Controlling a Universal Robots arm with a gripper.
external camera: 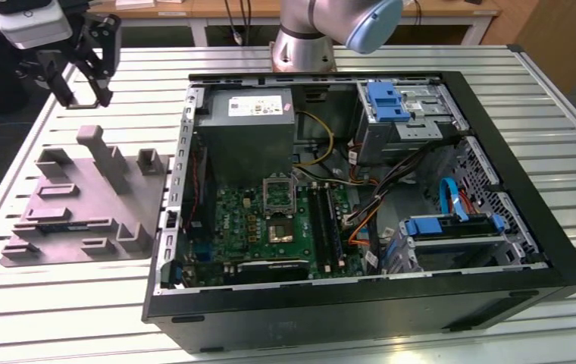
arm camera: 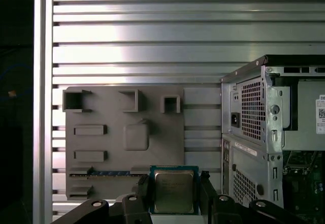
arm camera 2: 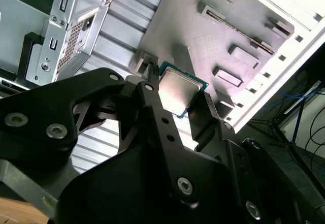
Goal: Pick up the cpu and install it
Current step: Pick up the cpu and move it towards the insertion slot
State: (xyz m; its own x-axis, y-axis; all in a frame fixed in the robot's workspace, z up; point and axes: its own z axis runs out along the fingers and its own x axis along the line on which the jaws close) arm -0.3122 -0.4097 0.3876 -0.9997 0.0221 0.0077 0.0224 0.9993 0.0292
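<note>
Hand (arm camera 2: 179, 89) clamps illegibly printed cpu (arm camera: 173, 192).

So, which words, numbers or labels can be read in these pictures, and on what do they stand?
Nothing reads clearly.
White label on the power supply: too small to read.
Faint print on the cpu, held in the gripper: blurred, cannot be read.
</note>
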